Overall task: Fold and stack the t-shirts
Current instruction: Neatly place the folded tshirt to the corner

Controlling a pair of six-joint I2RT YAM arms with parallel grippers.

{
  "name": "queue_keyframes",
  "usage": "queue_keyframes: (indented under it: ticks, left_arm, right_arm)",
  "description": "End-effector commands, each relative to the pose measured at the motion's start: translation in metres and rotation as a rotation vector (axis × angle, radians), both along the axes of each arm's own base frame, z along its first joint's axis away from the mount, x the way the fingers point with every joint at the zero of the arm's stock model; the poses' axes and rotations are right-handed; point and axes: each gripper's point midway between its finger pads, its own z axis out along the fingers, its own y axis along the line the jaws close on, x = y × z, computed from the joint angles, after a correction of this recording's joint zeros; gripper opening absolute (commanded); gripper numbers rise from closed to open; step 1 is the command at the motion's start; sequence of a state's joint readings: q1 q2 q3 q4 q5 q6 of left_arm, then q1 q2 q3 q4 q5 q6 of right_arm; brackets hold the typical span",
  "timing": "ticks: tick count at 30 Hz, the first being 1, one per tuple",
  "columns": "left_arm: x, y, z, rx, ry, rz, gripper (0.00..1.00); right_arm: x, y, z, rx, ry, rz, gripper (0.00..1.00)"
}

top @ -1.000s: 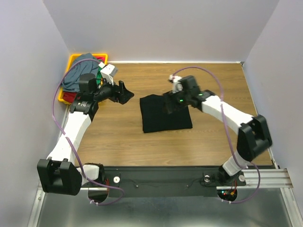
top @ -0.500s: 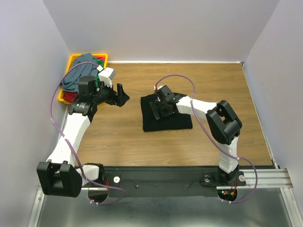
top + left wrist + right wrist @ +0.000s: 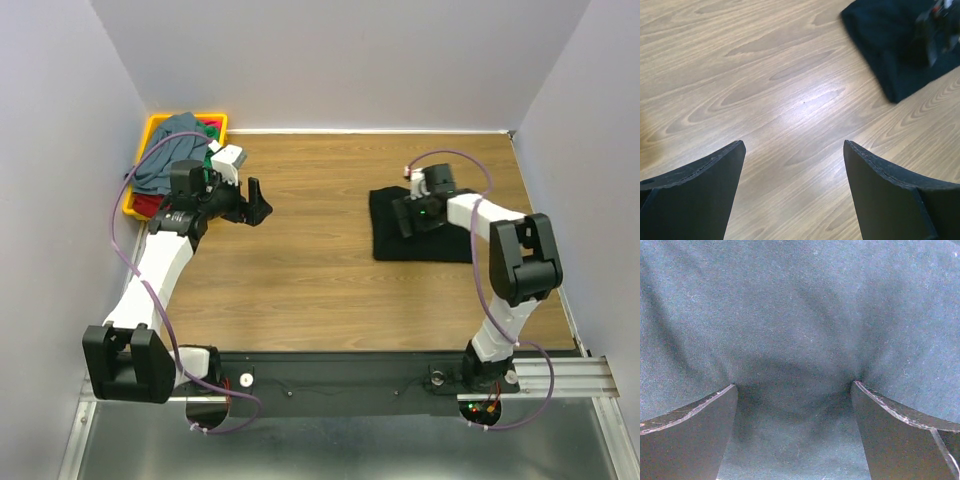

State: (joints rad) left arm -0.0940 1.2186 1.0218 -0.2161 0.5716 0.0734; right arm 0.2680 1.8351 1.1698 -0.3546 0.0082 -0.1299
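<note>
Grippers both wide open: right gripper (image 3: pixel 794 385) tips pressed into folded black t-shirt (image 3: pixel 390 245) at right of table (image 3: pixel 320 275); left gripper (image 3: pixel 794 145) hovers above wood near yellow tray (image 3: pixel 152 125) holding other t-shirts (image 3: pixel 165 160).

The folded t-shirt (image 3: pixel 392 240) is plain black, and the tabletop (image 3: pixel 300 265) is tan woodgrain. Over in the corner the tray (image 3: pixel 152 125) is bright yellow and the bundled shirt (image 3: pixel 160 160) is plain slate grey-blue.
</note>
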Motion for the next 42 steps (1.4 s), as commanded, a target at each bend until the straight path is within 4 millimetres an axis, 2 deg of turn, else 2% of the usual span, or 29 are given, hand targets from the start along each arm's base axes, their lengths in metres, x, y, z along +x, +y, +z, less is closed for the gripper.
queue_keyframes:
  ticks: [1, 2, 3, 6, 7, 8, 9, 11, 12, 15, 18, 20, 22, 23, 28, 32, 35, 39, 42]
  left_arm:
    - [0.011, -0.001, 0.018, 0.010, -0.058, -0.024, 0.91]
    - [0.011, -0.001, 0.017, 0.012, -0.056, -0.025, 0.91]
    - [0.012, -0.001, 0.017, 0.011, -0.053, -0.026, 0.91]
    - [0.016, -0.002, 0.013, 0.005, -0.035, -0.031, 0.91]
    - [0.016, -0.002, 0.013, 0.005, -0.037, -0.032, 0.91]
    - [0.017, -0.003, 0.015, 0.001, -0.037, -0.034, 0.91]
    - [0.017, -0.003, 0.015, -0.002, -0.038, -0.036, 0.91]
    - [0.017, -0.004, 0.019, -0.005, -0.046, -0.040, 0.91]
    - [0.017, -0.004, 0.021, -0.005, -0.049, -0.038, 0.91]
    - [0.013, -0.005, 0.025, -0.009, -0.061, -0.045, 0.91]
    - [0.009, -0.004, 0.028, -0.011, -0.065, -0.041, 0.91]
    - [0.006, -0.004, 0.028, -0.014, -0.069, -0.044, 0.91]
    - [0.003, -0.004, 0.029, -0.020, -0.071, -0.043, 0.91]
    - [0.002, -0.004, 0.028, -0.024, -0.067, -0.042, 0.91]
    - [0.000, -0.006, 0.030, -0.039, -0.066, -0.041, 0.91]
    - [0.000, -0.007, 0.027, -0.048, -0.052, -0.039, 0.92]
    - [0.001, -0.006, 0.027, -0.050, -0.050, -0.036, 0.92]
    - [0.004, -0.007, 0.026, -0.055, -0.036, -0.035, 0.92]
    - [0.005, -0.007, 0.025, -0.062, -0.031, -0.034, 0.92]
  right_arm:
    - [-0.023, -0.075, -0.028, -0.126, 0.128, 0.143, 1.00]
    - [-0.019, -0.094, -0.028, -0.116, 0.126, 0.134, 1.00]
    - [-0.016, -0.103, -0.029, -0.127, 0.125, 0.146, 1.00]
    - [-0.001, -0.129, -0.025, -0.162, 0.100, 0.215, 1.00]
    - [0.002, -0.131, -0.020, -0.158, 0.090, 0.218, 1.00]
    - [0.015, -0.132, -0.003, -0.152, 0.041, 0.218, 1.00]
    - [0.021, -0.134, 0.008, -0.138, 0.014, 0.189, 1.00]
    - [0.032, -0.130, 0.045, -0.105, -0.051, 0.155, 1.00]
    - [0.031, -0.125, 0.055, -0.065, -0.056, 0.114, 1.00]
    - [0.008, -0.111, 0.085, 0.035, -0.024, 0.057, 1.00]
    - [-0.018, -0.106, 0.095, 0.073, 0.028, -0.004, 1.00]
    - [-0.047, -0.113, 0.082, 0.048, 0.099, -0.069, 1.00]
    - [-0.064, -0.115, 0.085, 0.039, 0.096, -0.114, 1.00]
    - [-0.081, -0.116, 0.071, 0.032, 0.140, -0.132, 1.00]
    - [-0.107, -0.110, 0.051, 0.073, 0.216, -0.244, 1.00]
    - [-0.111, -0.112, 0.032, 0.072, 0.253, -0.336, 1.00]
    - [-0.107, -0.113, 0.022, 0.070, 0.244, -0.384, 1.00]
    - [-0.107, -0.103, 0.005, 0.031, 0.265, -0.378, 1.00]
    - [-0.096, -0.108, -0.001, 0.019, 0.247, -0.471, 1.00]
